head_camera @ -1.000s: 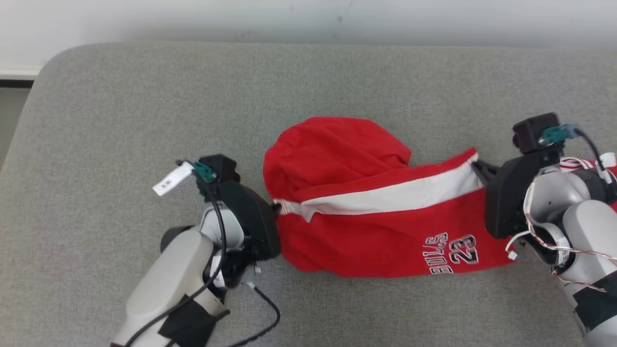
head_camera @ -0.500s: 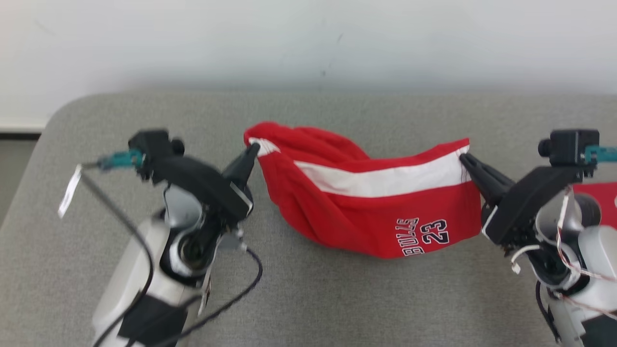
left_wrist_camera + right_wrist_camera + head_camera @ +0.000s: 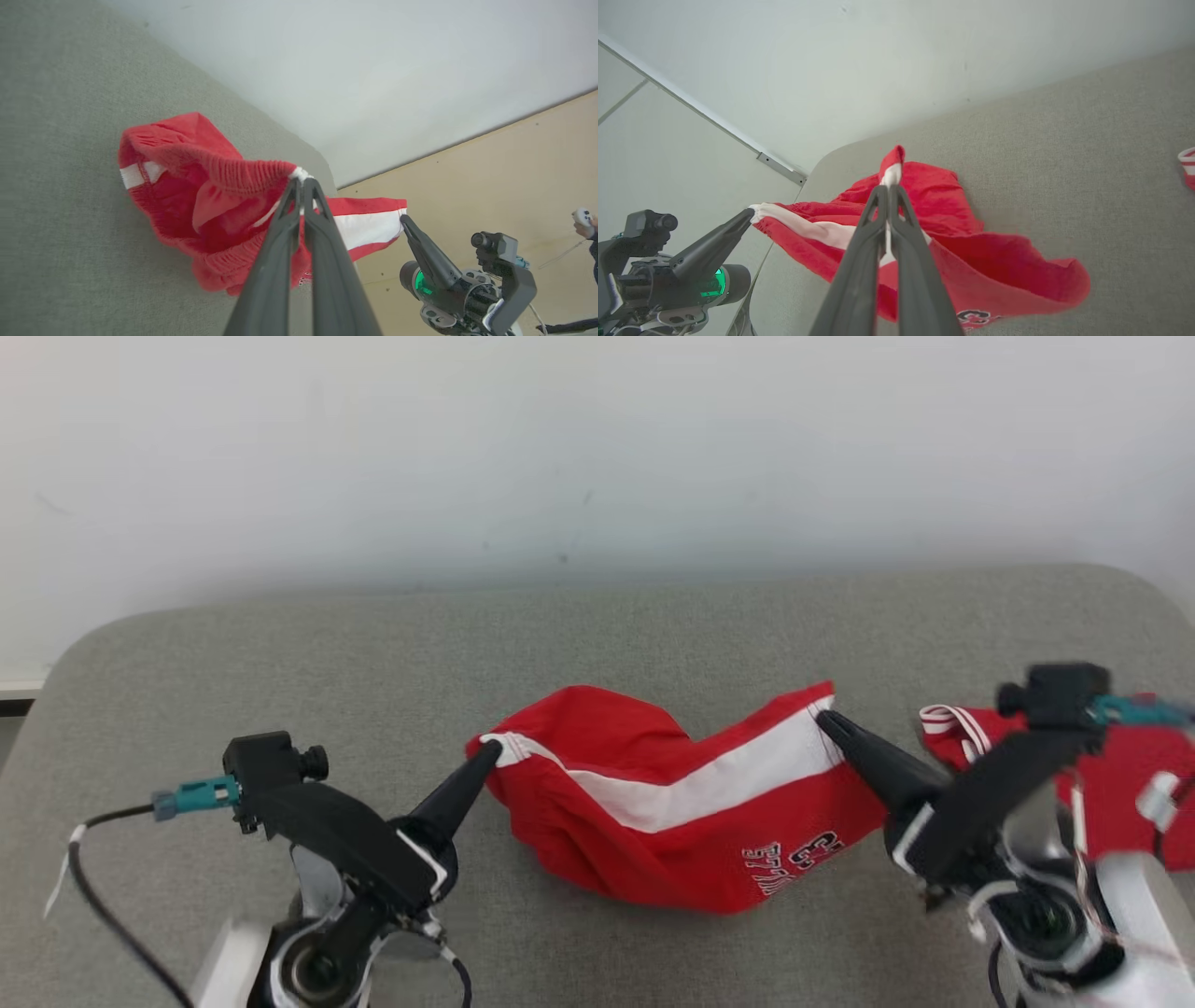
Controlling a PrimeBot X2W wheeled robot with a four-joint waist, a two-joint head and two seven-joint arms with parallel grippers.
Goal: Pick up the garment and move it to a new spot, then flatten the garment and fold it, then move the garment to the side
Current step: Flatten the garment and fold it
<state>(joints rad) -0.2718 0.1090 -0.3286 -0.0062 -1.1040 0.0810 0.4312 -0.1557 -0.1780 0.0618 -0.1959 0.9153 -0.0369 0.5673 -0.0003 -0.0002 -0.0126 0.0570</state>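
Red shorts (image 3: 653, 812) are clamped at both ends: left claw (image 3: 492, 748) pinched on the waistband corner, right claw (image 3: 824, 719) pinched on the striped hem corner. Long axis is strung left-to-right between the claws, middle sagged onto the grey surface (image 3: 653, 635); neither arm is favoured.

I see soft red cloth shorts with a white stripe (image 3: 579, 821), ribbed at the waistband | grey cloth-covered table (image 3: 280, 663), rough and matt | long black plastic fingers (image 3: 278, 261) of my left gripper (image 3: 301, 182), smooth, slightly shiny
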